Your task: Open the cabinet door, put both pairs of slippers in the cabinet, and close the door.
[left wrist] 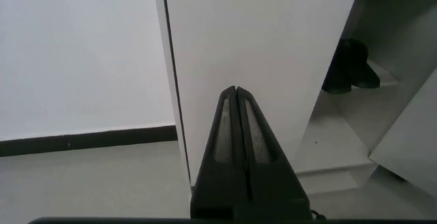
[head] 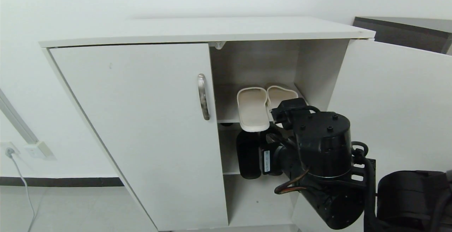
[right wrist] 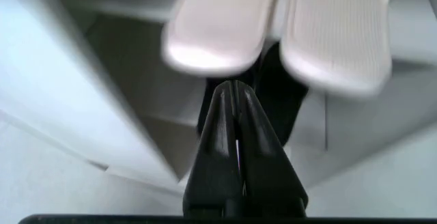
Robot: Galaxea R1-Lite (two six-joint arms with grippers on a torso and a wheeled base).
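Right gripper (right wrist: 236, 89), jaws together and empty, before cabinet (head: 212, 30) opening; left gripper (left wrist: 235, 91) jaws likewise together. White slippers (head: 252, 109) and black slippers (head: 248, 156) shelved inside. Remaining, likely: shutting open door (head: 395, 105).

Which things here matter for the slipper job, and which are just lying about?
Job: white cabinet, its open right door, cream slippers on the upper shelf, black slippers below, right gripper.
Idle: white wall socket, grey cable.

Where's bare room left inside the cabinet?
Bottom shelf is bare beside the closed door. Thin strip on the top shelf beside the white slippers. Middle shelf is crowded: black slippers, right claw at them.
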